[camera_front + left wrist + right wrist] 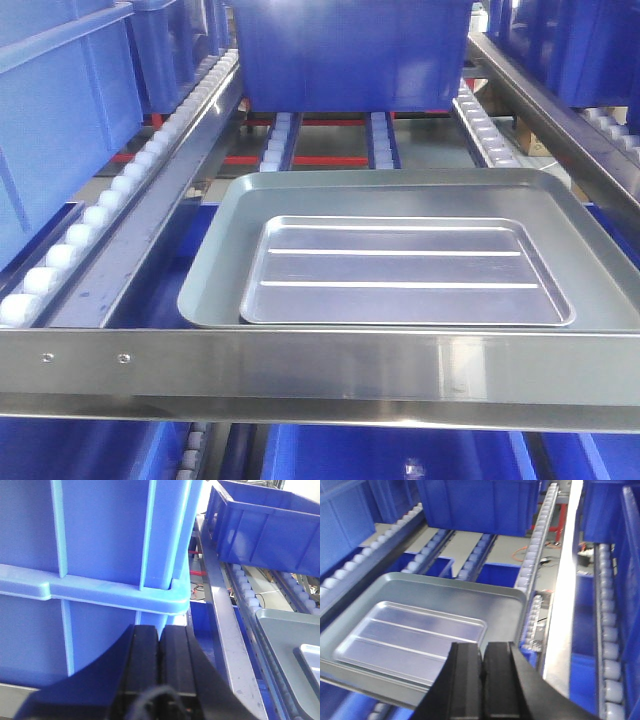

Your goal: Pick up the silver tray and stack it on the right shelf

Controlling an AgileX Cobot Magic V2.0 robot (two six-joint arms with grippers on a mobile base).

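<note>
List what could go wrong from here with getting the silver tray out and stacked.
1. The silver tray lies nested inside the larger grey tray; a grab may catch the wrong rim or drag both.
2. The right gripper looks shut above the trays, so it must open before gripping.
3. The left gripper sits close to a blue bin; swinging it could bump that.

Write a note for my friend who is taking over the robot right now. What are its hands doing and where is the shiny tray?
Left gripper: shut, empty, beside a blue bin.
Right gripper: shut, empty, above the near edge of the trays.
The silver tray lies flat inside the larger grey tray, on the right shelf, behind its front rail with two small holes.
Done: it looks stacked already.
Left: likely just pull the arms back and check that it sits level.
</note>
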